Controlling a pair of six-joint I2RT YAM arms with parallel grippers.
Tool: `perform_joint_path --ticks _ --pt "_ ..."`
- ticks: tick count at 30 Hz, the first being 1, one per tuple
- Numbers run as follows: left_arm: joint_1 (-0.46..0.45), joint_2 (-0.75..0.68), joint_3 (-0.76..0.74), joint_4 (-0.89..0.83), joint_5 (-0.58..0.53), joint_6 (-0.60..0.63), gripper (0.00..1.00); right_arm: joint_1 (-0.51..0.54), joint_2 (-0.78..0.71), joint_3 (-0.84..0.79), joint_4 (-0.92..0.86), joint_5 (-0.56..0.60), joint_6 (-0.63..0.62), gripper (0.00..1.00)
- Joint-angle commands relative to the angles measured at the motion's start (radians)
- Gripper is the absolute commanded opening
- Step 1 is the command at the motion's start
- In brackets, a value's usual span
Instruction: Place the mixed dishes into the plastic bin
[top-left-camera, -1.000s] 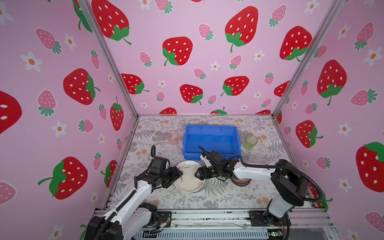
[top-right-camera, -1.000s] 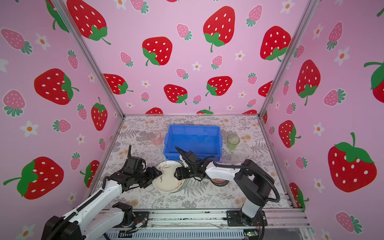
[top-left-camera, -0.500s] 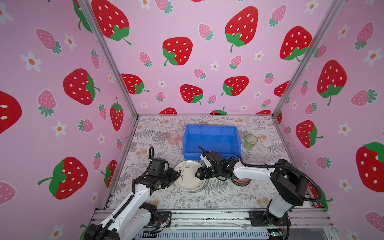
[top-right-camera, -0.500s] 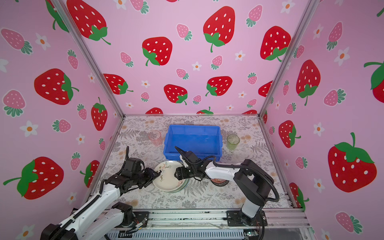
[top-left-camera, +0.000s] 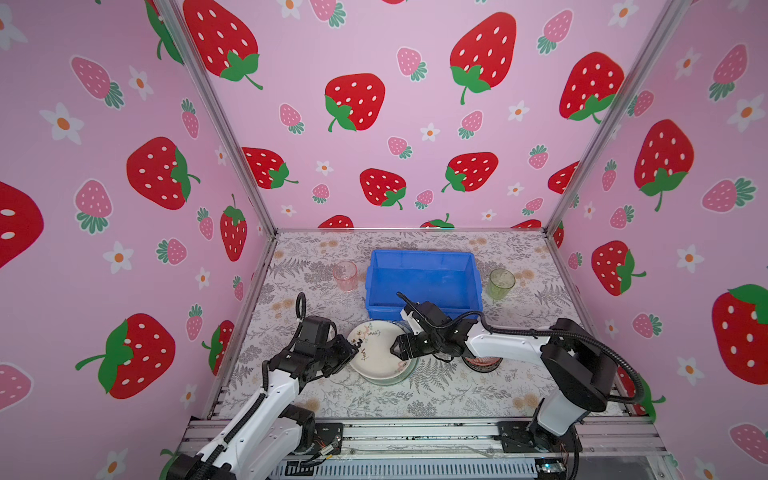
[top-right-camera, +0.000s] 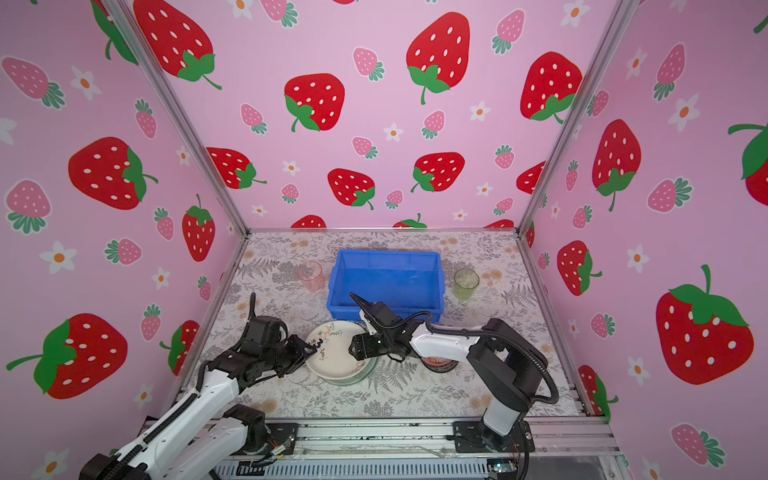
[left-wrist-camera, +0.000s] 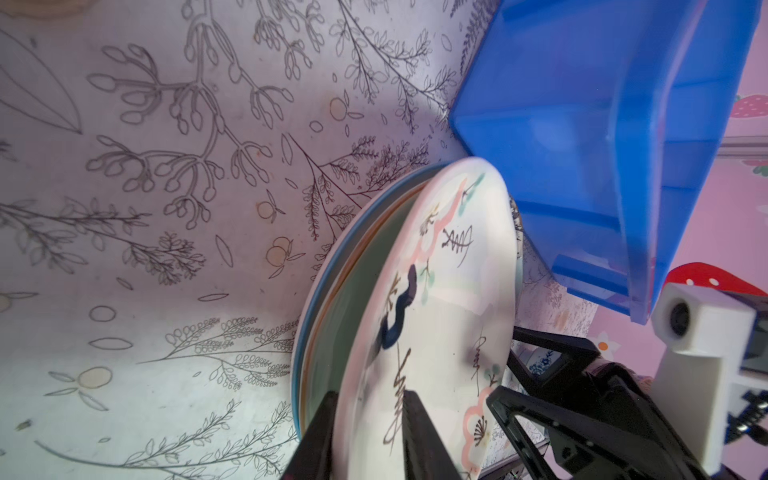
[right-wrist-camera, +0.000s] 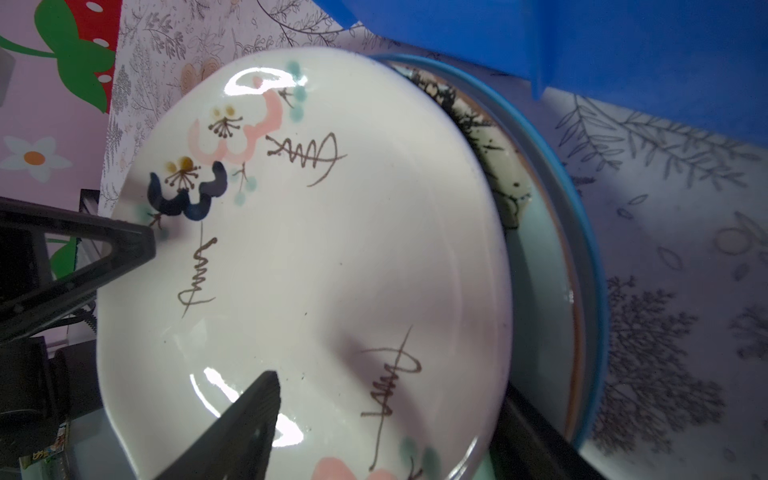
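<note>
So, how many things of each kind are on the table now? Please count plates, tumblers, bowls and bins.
Plates: 3, white plate on top
Tumblers: 2, pink tumbler and green tumbler
Bowls: at least 1, partly hidden
Blue bin: 1
Total: at least 7

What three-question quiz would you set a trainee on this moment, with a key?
1. True or false: the blue bin already holds a dish.
2. In both top views, where does the pink tumbler stand?
A) on the table, left of the bin
B) inside the bin
C) on the table, right of the bin
3. What do the fingers of the left gripper close on?

Key
1. False: no dish shows inside the bin.
2. A
3. The rim of the tilted white plate, with one finger on each face, as seen in the left wrist view.
</note>
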Motion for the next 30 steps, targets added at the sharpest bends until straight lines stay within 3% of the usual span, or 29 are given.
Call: perform_joint_path --ticks 1,8,27,30 --pt "-0.005 -0.021 0.02 0.048 0.049 -0.029 0.23 0.015 0.005 0.018 -0.001 -0.041 -0.017 0.78" --pt "0.0 -0.029 0.021 0.047 0.059 -0.038 0.0 0.015 0.014 0.033 -0.006 -0.043 -0.025 0.78" --pt "0.012 -0.128 0.038 -0.058 0.099 0.012 0.0 0.012 -0.053 0.074 -0.13 0.046 -0.065 0.79" --pt "0.015 -0.156 0.037 -0.066 0.104 0.026 0.0 -0.005 -0.081 0.064 -0.125 0.018 -0.052 0.8"
